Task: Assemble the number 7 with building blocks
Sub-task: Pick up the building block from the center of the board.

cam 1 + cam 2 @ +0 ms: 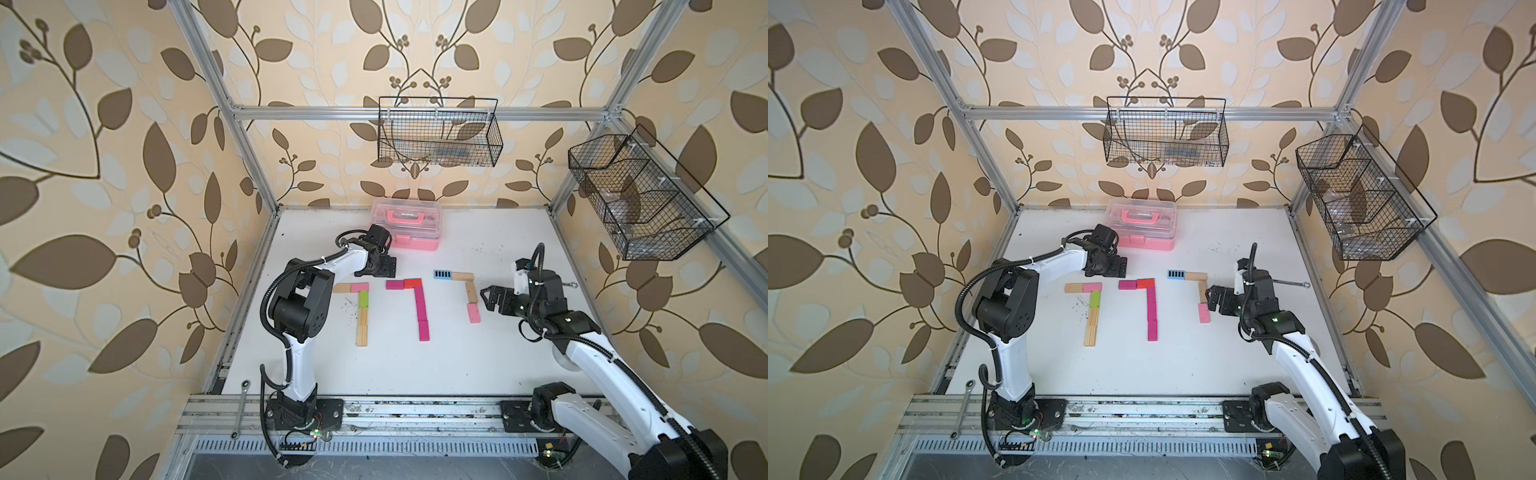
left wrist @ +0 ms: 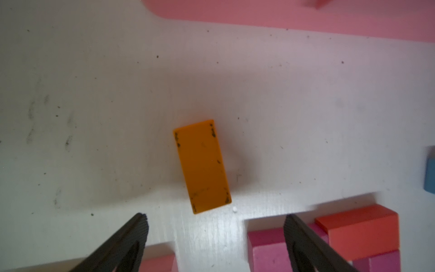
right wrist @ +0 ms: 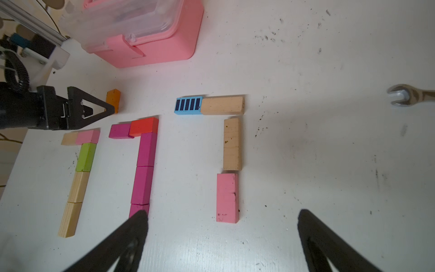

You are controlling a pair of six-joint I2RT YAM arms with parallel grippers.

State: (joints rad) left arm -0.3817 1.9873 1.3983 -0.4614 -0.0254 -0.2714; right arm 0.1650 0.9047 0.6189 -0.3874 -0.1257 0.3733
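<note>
White table [image 2: 94,70]: only from the wrists do we see the flat orange block [image 2: 202,166]; left pincer [image 2: 215,217], right pincer [image 3: 222,212] both spread.

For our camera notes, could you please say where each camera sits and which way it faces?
Top views: high at the front, looking down and back over the table; left arm and right arm show.
Left wrist: on the left arm, looking down at an orange block; its open jaws' tips show.
Right wrist: on the right arm, looking low across the block sevens toward the pink case; its open jaws' tips show, plus the left arm's jaws.
Shared: both wrist views show the orange block, pink case and red block.
</note>
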